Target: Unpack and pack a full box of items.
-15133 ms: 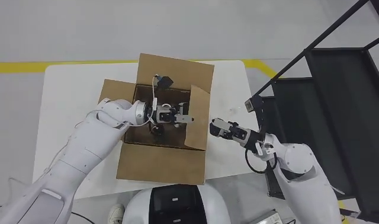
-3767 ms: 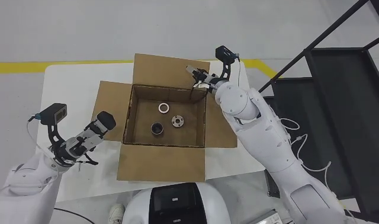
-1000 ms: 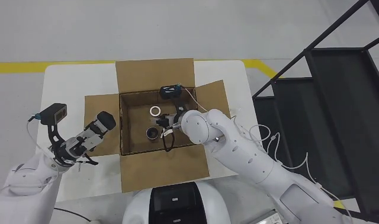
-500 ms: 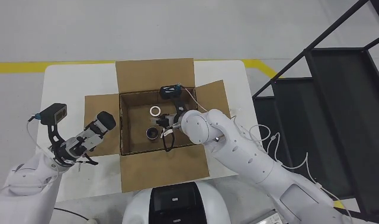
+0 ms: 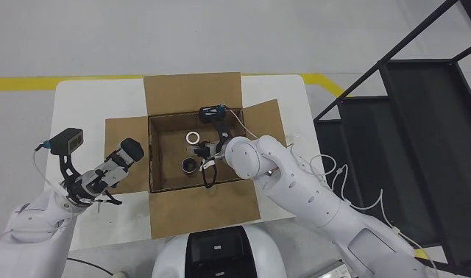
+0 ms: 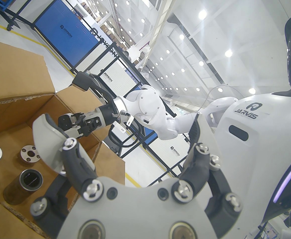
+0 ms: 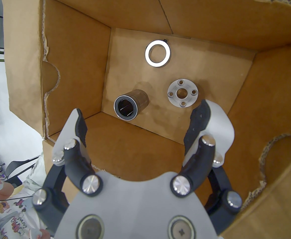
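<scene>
The right pincer (image 7: 140,111) is held spread and empty inside the corrugated cardboard box (image 7: 73,50) on the white counter (image 5: 88,109). On the box floor a dark cylinder (image 7: 130,103) is seen nearest, then a drilled round flange (image 7: 182,92), then a smooth metal ring (image 7: 157,53), all apart. The left pincer (image 6: 120,123) is held spread outside the ragged flaps.

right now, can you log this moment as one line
right gripper open over box | left gripper open beside box | in box: ring, flange, cylinder

box (image 7: 73,63) open on top, flaps (image 7: 23,50) folded out, bare floor between ring (image 7: 157,65), flange (image 7: 189,98), cylinder (image 7: 138,99)
</scene>
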Action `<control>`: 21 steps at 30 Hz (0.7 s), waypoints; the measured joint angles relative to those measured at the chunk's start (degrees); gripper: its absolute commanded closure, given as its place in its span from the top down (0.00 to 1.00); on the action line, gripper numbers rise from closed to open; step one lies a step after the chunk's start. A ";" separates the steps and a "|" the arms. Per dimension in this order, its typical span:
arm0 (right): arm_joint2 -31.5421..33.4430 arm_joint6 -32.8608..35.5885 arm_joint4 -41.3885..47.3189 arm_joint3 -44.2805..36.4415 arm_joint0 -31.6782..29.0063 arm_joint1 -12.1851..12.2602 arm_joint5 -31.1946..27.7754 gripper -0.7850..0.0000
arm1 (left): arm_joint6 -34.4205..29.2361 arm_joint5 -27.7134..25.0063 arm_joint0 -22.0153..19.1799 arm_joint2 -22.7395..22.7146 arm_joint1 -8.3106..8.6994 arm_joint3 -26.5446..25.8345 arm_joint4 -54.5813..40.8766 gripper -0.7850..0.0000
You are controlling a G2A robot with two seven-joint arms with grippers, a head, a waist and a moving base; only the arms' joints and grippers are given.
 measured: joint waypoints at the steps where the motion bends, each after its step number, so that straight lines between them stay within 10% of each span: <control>1: 0.00 0.00 0.00 0.00 0.00 0.00 0.00 1.00 | 0.00 0.00 0.00 0.00 0.00 0.00 0.00 1.00; 21: -3.80 -3.55 -1.75 7.94 4.70 -2.05 -2.44 1.00 | 0.00 0.00 0.00 0.00 0.00 0.00 0.00 1.00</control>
